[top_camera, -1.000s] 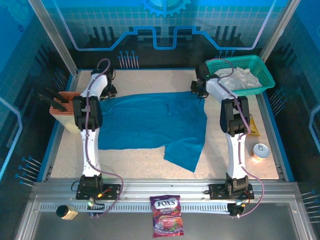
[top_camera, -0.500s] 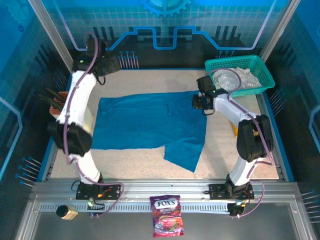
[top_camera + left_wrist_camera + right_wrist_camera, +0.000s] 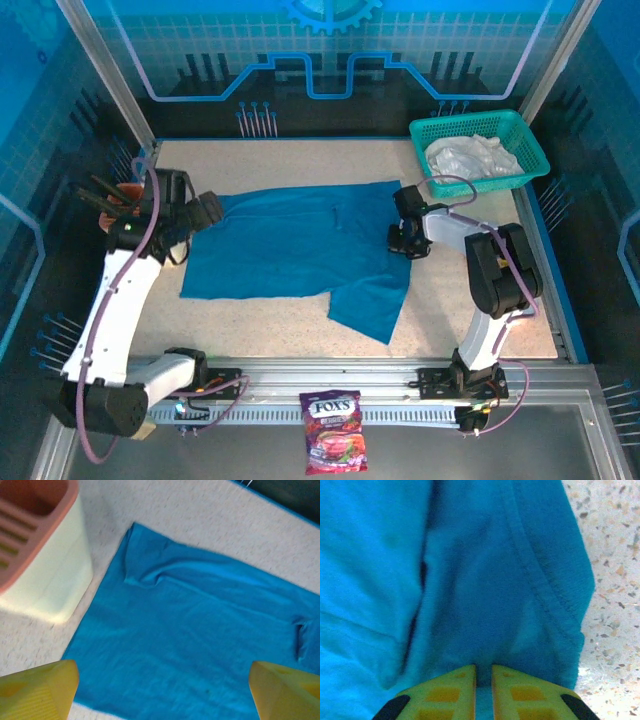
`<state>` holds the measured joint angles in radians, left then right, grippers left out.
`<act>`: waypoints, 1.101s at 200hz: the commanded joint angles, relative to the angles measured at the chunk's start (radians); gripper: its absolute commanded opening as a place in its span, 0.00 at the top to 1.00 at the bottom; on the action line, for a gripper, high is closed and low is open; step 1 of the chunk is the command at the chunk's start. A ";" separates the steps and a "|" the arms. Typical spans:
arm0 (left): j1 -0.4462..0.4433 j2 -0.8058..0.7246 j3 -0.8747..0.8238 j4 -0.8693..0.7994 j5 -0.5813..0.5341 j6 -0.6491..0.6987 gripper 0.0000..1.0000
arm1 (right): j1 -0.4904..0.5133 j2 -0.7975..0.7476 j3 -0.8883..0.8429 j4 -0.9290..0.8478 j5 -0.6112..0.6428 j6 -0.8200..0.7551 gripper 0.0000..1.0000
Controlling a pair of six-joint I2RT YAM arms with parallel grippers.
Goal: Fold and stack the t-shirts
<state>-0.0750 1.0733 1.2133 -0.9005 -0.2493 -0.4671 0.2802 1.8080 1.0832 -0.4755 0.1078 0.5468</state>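
Observation:
The teal-blue t-shirt (image 3: 300, 250) lies spread flat mid-table, one flap reaching toward the near edge. My left gripper (image 3: 210, 211) hovers over the shirt's left edge. In the left wrist view its yellow fingers (image 3: 37, 687) stand wide open above the cloth (image 3: 200, 630), holding nothing. My right gripper (image 3: 402, 240) sits at the shirt's right edge. Seen from the right wrist, this gripper (image 3: 484, 680) is shut on a fold of teal cloth (image 3: 485, 605) near the hem. A clear plastic bag (image 3: 468, 155) lies crumpled in the basket.
The teal-green mesh basket (image 3: 465, 119) stands at the back right corner. A pink and cream holder (image 3: 118, 205) with dark tools sits at the left edge, close to my left arm, also seen as the holder (image 3: 40, 555). A candy bag (image 3: 335, 432) lies on the front rail.
My left arm has risen above the shirt's left edge and its jaws have opened wide. My right gripper has moved nearer along the right edge and closed on cloth.

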 commanded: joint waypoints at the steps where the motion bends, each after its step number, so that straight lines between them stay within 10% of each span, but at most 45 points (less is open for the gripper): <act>1: 0.000 -0.073 -0.064 -0.091 -0.005 -0.069 0.12 | -0.024 0.015 0.003 -0.009 0.043 0.023 0.84; 161: -0.008 -0.064 -0.538 -0.108 0.122 -0.464 0.24 | -0.195 0.049 0.081 -0.036 -0.018 -0.030 0.86; 220: 0.000 0.001 -0.591 0.023 -0.023 -0.526 0.33 | -0.189 -0.128 0.018 -0.011 -0.137 -0.111 0.64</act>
<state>-0.0761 1.0538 0.6327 -0.9710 -0.2104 -0.9535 0.0952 1.7931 1.1252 -0.4850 0.0357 0.4862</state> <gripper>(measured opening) 0.693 0.328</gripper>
